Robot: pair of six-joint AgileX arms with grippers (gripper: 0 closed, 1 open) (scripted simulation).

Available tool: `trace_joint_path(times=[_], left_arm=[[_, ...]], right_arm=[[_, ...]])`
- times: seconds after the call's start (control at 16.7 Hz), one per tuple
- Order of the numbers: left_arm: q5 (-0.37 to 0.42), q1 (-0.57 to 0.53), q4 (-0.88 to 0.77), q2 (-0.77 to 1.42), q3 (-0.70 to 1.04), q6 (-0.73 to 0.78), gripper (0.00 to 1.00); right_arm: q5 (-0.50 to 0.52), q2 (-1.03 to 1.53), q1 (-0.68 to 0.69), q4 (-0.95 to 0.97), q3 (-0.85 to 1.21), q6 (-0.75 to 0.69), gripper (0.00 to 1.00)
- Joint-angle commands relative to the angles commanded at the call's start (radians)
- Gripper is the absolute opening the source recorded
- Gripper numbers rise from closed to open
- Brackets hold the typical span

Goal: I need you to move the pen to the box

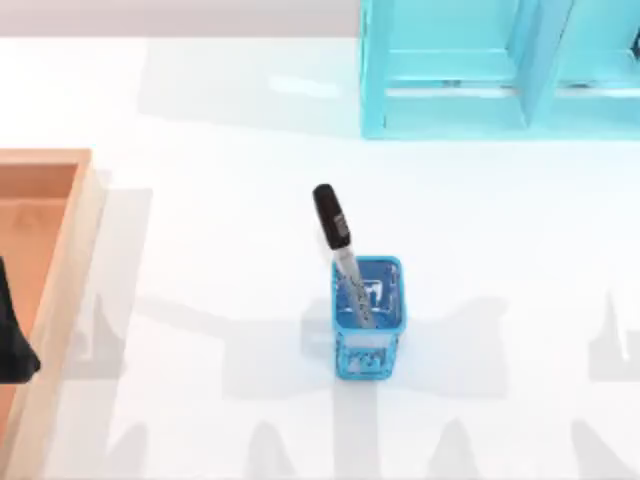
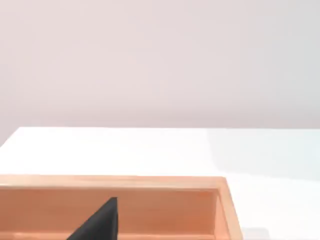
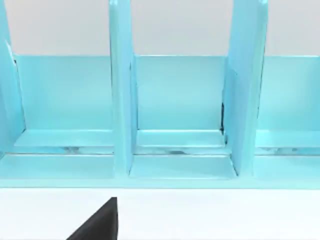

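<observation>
The pen, with a black cap and a white-grey barrel, stands tilted in a small blue mesh cup near the table's middle. Its cap sticks out above the cup and leans toward the back left. The box, a shallow wooden tray with an orange-brown floor, lies at the table's left edge. A dark part of my left gripper hangs over the tray's inside, far from the pen. In the left wrist view the box lies just below the left gripper. My right gripper faces the shelf, above the white table.
A large cyan shelf unit stands at the back right, and its open compartments face the right wrist camera. White tabletop stretches between the tray and the cup.
</observation>
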Motion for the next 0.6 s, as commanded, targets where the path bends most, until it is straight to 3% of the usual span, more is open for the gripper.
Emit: trace_joint_path(times=[0.3,0.6], left_arm=[[0.002,-0.037,0.063,0.064,0.011,-0.030,1.00],[0.006,-0.180,0.349,0.380,0.041,-0.138,1.00]], right_arm=[[0.000,0.000,0.000,0.000,0.000,0.000,1.00],[0.000,0.000,0.000,0.000,0.000,0.000,1.00]])
